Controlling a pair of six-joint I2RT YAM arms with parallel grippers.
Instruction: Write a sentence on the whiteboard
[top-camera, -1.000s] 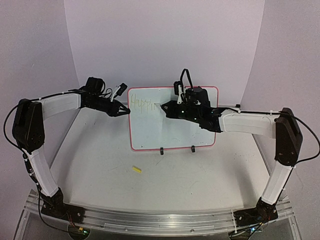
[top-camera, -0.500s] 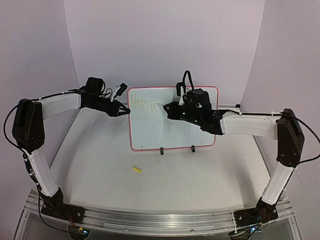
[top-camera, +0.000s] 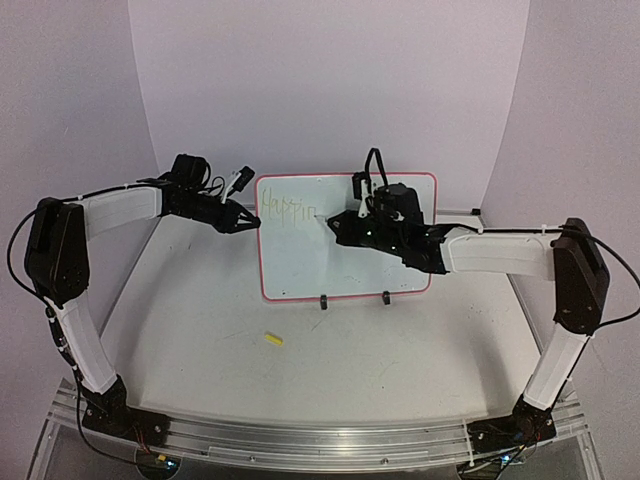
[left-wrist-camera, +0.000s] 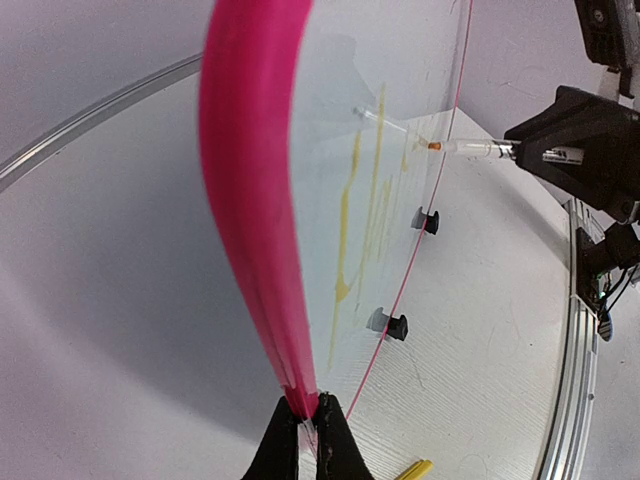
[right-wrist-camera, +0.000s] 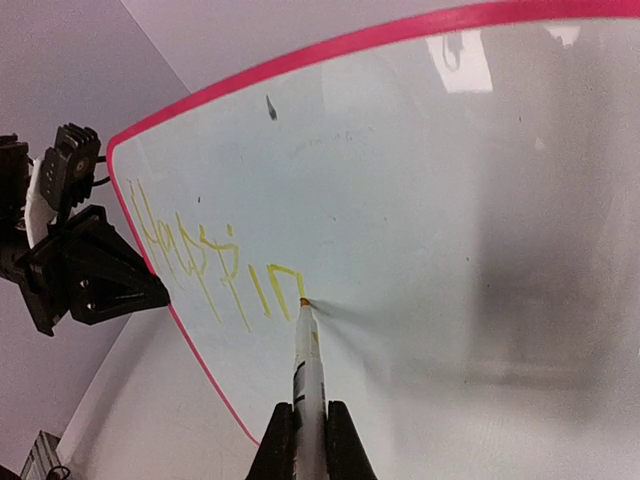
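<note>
Your whiteboard (top-camera: 350, 270) stands upright on its two black clip feet (top-camera: 323, 301) toward 12 o'clock on the bench (top-camera: 400, 380), with its face turned to the arm bases. The sentence (top-camera: 287, 210) sits in the board's 10 o'clock corner. It is written in thin yellow strokes, and so far only "Happin" can be read, on one line.

In the right wrist view, the marker (right-wrist-camera: 308, 370) points up toward 12 o'clock. Its orange tip meets the board surface just at the 3 o'clock side of the last letter. Your right tool (right-wrist-camera: 310, 440) is closed tight around the marker's barrel, with one finger on each side. From above, that tool (top-camera: 338, 224) reaches in from the board's 3 o'clock side, and its arm crosses the front of the board's right half.

Your left tool (top-camera: 250, 222) is at the board's 9 o'clock edge, level with the writing. The left wrist view shows its fingers (left-wrist-camera: 308, 440) pinched shut on the pink border, with the board's face running away from them toward 1 o'clock. The two tools are well apart, and the written letters lie between them.

A small yellow piece (top-camera: 273, 339) lies flat on the bench at about 7 o'clock from the board, well clear of the feet and of both tools.
</note>
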